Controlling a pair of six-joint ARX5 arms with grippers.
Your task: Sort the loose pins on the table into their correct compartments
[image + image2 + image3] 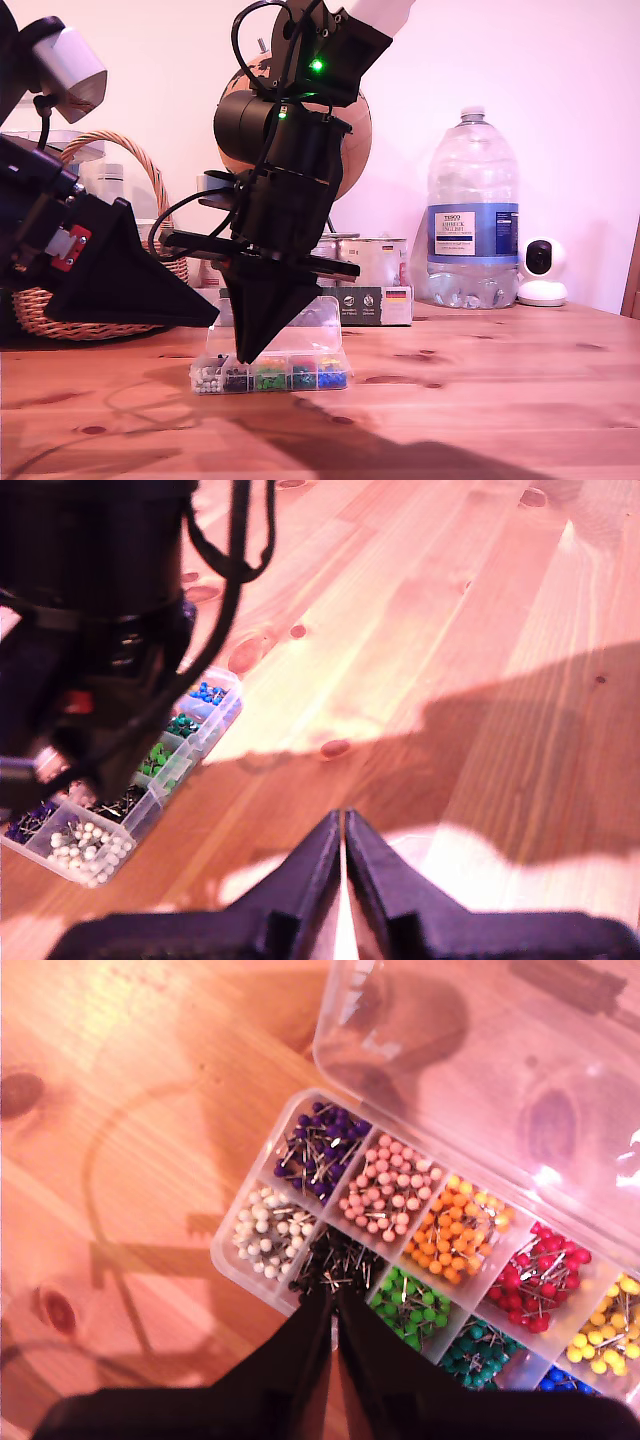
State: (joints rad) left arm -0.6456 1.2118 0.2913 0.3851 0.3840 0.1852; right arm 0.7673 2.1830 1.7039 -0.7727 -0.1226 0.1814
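Table (480,400): orange-brown pine, dark knots, visible grain, broad arm shadows across it; pale wall behind. At the back, from the exterior view's left: wicker basket (100,250), metal tin (375,262) on a flat printed box (370,303), large clear water bottle (472,215) with blue label, small white camera (542,270) at the exterior view's right. Centre of table: clear plastic box with compartments (262,1280), clear hinged lid (480,1070) folded open behind. Contents by cell, as my second wrist view shows: purple, pink, orange, red, yellow in one row; white, black, green, teal, blue in the nearer row. My second gripper (335,1305): jaws pressed nearly together, tips at the black cell's edge, whether a pin is pinched between them I cannot tell. My first gripper (343,830): jaws narrow, nothing between them, hovering low over bare wood, well apart from the box. No loose pins can be made out on the table.
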